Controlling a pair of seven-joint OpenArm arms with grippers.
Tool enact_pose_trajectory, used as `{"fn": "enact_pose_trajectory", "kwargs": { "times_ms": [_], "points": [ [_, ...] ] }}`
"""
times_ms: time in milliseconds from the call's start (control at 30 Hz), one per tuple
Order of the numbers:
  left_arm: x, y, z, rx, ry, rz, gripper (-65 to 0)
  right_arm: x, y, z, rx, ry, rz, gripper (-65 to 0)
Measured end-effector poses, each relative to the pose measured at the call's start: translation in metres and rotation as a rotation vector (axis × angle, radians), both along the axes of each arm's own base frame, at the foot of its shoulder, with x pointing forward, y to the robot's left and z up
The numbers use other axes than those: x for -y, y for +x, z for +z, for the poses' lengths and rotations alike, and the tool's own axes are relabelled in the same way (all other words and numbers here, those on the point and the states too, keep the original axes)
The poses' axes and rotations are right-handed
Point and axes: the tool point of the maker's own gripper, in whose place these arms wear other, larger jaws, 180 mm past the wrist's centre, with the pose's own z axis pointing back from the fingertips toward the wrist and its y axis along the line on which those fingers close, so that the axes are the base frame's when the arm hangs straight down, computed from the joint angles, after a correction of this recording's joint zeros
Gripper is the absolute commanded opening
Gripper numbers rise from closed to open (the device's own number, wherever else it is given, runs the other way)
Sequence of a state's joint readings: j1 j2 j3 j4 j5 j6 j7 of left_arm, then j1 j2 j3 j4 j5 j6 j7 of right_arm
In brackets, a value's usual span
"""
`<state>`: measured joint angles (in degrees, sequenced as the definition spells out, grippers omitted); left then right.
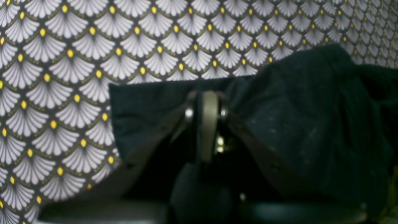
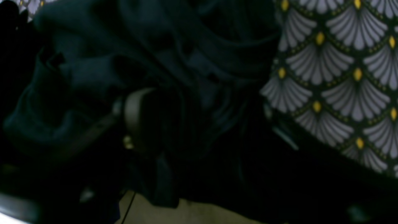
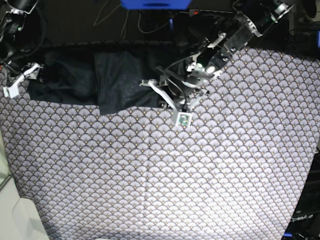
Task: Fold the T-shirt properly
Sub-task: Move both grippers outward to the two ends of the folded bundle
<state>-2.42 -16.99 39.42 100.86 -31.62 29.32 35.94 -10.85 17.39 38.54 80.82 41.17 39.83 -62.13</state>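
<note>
Jaws of left gripper point(image 1: 209, 124) pressed together, over folded dark T-shirt point(image 1: 304, 124), cloth between them not discernible. Right gripper point(image 2: 146, 121) buried in bunched cloth, jaws still wide open but closing. T-shirt strung along far edge of fan-patterned tablecloth point(image 3: 165, 180).

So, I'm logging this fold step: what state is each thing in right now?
T-shirt: partly folded, bunched along the table's far edge.
Left pincer: shut, at the shirt's edge; whether it pinches cloth cannot be told.
Right pincer: at the shirt's crumpled end; still wide open but closing.
Patterned tablecloth: spread flat.
</note>
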Motion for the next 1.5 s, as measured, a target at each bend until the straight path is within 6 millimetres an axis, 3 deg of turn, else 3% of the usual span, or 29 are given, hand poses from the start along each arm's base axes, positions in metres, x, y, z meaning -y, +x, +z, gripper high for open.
{"fn": "enact_pose_trajectory", "kwargs": {
  "times_ms": [233,267,433,600,733,833,1067,1300,1500],
  "points": [
    [0.000,-0.001,0.000,-0.003,-0.001,-0.001,-62.3,-0.021,0.007,-0.005,-0.020,0.002,0.098,-64.3],
    [0.000,-0.001,0.000,-0.002,-0.002,-0.001,-62.3,-0.022,0.007,-0.005,-0.027,-0.009,0.119,-65.0],
    [0.001,-0.001,0.002,0.002,-0.006,-0.002,-62.3,-0.033,0.012,-0.001,-0.030,-0.036,0.196,-65.0],
    [0.002,0.002,0.019,0.035,-0.040,-0.001,-62.3,-0.043,0.014,0.020,-0.011,-0.100,0.269,-65.0],
    [-0.019,0.018,0.038,0.092,-0.054,0.070,-62.3,-0.049,0.021,0.041,0.025,-0.154,0.319,-65.0],
    [-0.036,0.019,0.044,0.102,-0.062,0.120,-62.3,-0.057,0.022,0.052,0.042,-0.181,0.344,-65.0],
    [-0.082,0.005,0.024,0.051,0.000,0.203,-62.3,-0.077,0.015,0.068,0.032,-0.231,0.398,-65.0],
    [-0.133,-0.011,0.005,-0.001,0.067,0.322,-62.3,-0.106,0.018,0.073,0.073,-0.177,0.393,-65.0],
    [-0.147,-0.014,0.002,-0.008,0.085,0.351,-62.3,-0.129,0.032,0.077,0.113,-0.138,0.413,-65.0]
  ]
}}
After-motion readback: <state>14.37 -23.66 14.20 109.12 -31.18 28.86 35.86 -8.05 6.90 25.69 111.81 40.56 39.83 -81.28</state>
